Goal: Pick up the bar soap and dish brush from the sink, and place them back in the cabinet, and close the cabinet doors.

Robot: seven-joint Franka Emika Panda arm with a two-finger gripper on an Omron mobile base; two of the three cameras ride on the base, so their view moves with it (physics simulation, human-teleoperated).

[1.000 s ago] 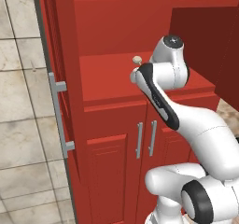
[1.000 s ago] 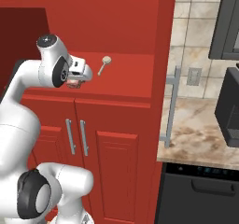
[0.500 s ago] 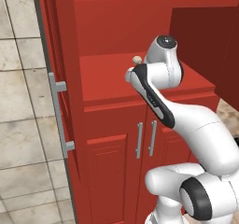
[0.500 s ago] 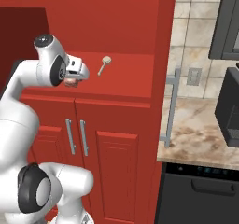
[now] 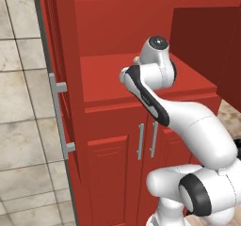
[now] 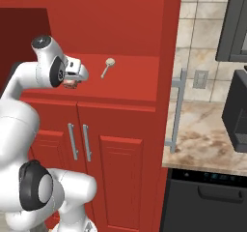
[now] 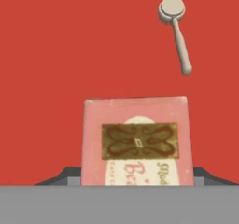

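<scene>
The fingers [image 6: 72, 82] grasp the bar soap [image 7: 136, 141] over the cabinet [image 6: 164, 57] shelf [image 7: 70, 55], its long axis pointing inward. The dish brush [image 7: 176, 31] already lies farther in, to the right.

To my left, a wall of large pale beige stone tiles [image 5: 21, 126] runs down beside the red unit. To my right, a speckled beige stone countertop [image 6: 202, 141] sits below more pale wall tiles [image 6: 200, 30], with a white wall socket [image 6: 199, 79]. A black dishwasher front [image 6: 207, 199] fills the space beneath that countertop.
</scene>
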